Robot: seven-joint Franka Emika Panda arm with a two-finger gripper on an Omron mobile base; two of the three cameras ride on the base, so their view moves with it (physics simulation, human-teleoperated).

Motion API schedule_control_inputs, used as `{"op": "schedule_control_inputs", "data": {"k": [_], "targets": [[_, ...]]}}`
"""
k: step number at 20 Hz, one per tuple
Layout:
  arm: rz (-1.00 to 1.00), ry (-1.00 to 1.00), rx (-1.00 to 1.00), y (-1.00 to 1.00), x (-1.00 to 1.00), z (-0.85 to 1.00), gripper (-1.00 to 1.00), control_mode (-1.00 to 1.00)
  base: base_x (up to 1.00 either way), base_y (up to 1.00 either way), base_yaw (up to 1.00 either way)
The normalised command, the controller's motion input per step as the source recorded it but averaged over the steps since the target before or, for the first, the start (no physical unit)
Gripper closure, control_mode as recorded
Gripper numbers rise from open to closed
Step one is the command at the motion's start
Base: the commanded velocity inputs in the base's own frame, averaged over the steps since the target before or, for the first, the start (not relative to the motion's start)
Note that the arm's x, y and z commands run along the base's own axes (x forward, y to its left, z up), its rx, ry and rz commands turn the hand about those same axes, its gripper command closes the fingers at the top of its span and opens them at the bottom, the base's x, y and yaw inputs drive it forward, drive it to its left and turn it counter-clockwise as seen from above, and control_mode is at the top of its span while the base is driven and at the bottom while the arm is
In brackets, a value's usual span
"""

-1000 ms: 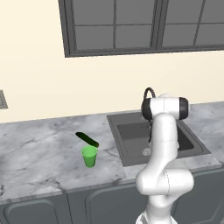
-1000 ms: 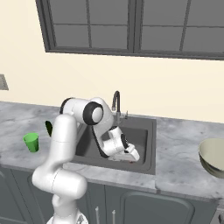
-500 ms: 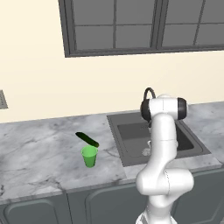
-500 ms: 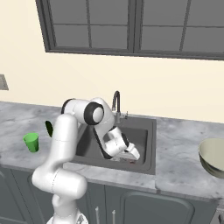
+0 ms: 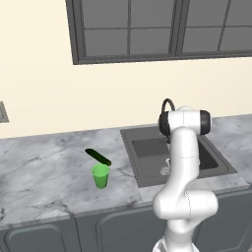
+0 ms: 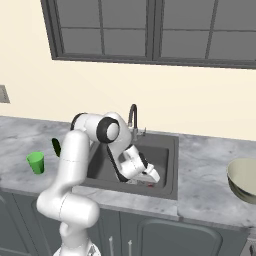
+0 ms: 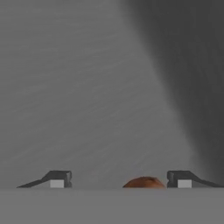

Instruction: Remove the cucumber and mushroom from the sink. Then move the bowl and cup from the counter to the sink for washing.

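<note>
Hand view puts my hand low over the smooth dark sink floor, fingers spread wide, with the rounded orange-brown mushroom cap between them but nearer one tip; I see no grip on it. From the right base view, my arm folds down into the basin. On the marbled counter, the glossy cucumber lies just behind the green cup; the pale bowl sits right of the sink.

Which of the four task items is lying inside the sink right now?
The mushroom, orange-brown, low in the sink between the gripper's fingertips. The cucumber, cup and bowl are on the counter.
</note>
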Motion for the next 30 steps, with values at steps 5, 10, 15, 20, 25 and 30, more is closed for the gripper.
{"op": "schedule_control_inputs", "data": {"k": [5,10,15,20,25,30], "targets": [[-0.04,0.00,0.00,-0.12,-0.18,-0.13,-1.00,-1.00,0.00,0.00,0.00],[-0.10,0.00,0.00,-0.01,-0.15,-0.05,-1.00,-1.00,0.00,0.00,0.00],[-0.10,0.00,0.00,0.00,-0.14,0.00,-1.00,-1.00,0.00,0.00,0.00],[-0.11,0.00,0.00,0.00,-0.13,0.00,-1.00,-1.00,0.00,0.00,0.00],[-0.08,0.00,0.00,-0.06,-0.11,-0.07,-1.00,-1.00,0.00,0.00,0.00],[-0.03,0.00,0.00,-0.08,-0.03,-0.15,-1.00,-1.00,0.00,0.00,0.00]]}}
